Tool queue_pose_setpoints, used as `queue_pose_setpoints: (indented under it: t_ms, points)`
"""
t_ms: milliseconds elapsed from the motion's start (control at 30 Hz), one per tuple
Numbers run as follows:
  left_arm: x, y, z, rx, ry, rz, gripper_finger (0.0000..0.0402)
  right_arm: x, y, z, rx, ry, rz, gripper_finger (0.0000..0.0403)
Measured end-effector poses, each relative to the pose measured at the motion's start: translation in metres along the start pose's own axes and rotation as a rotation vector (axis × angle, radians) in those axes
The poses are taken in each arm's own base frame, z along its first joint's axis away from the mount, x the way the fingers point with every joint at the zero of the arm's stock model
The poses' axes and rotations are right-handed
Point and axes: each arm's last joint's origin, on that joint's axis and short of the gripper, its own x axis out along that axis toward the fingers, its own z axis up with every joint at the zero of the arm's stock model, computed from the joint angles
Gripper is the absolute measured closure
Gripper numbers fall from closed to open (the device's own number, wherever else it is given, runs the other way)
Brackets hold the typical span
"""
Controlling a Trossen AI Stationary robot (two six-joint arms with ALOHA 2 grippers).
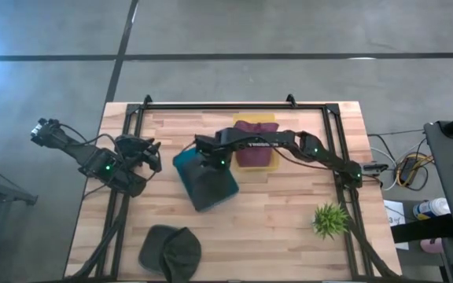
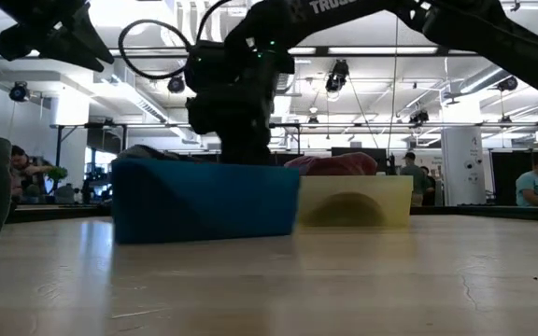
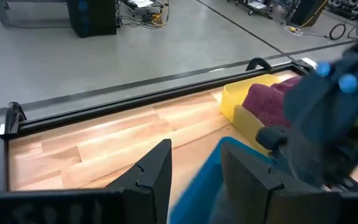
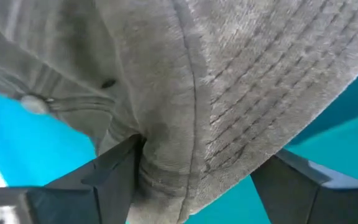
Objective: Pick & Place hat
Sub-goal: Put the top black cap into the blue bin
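A grey hat [image 4: 229, 93] with stitched rows lies in a teal-blue bin [image 1: 205, 182]. Beside it, a yellow bin [image 1: 267, 163] holds a maroon hat [image 1: 252, 145]. A dark green cap [image 1: 171, 251] and green plant [image 1: 329, 219] sit on light striped wood [image 1: 274, 228].

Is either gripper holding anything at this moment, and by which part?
The right gripper straddles a fold of the grey hat over the blue bin; actual grip cannot be told. The left gripper holds nothing.
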Motion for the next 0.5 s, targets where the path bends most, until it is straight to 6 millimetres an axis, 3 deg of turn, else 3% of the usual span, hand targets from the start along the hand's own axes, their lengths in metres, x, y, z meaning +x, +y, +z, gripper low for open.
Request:
queue_pose_setpoints:
  t_ms: [300,500]
  points:
    - [0.0,0.0,0.0,-0.006,0.0,-0.003,0.0271,0.003,0.022,-0.016,-0.263,0.172,-0.155,0.0114]
    - [0.0,-0.001,0.0,-0.003,-0.001,-0.003,0.0271,-0.004,0.035,-0.017,-0.36,0.157,-0.151,0.0115]
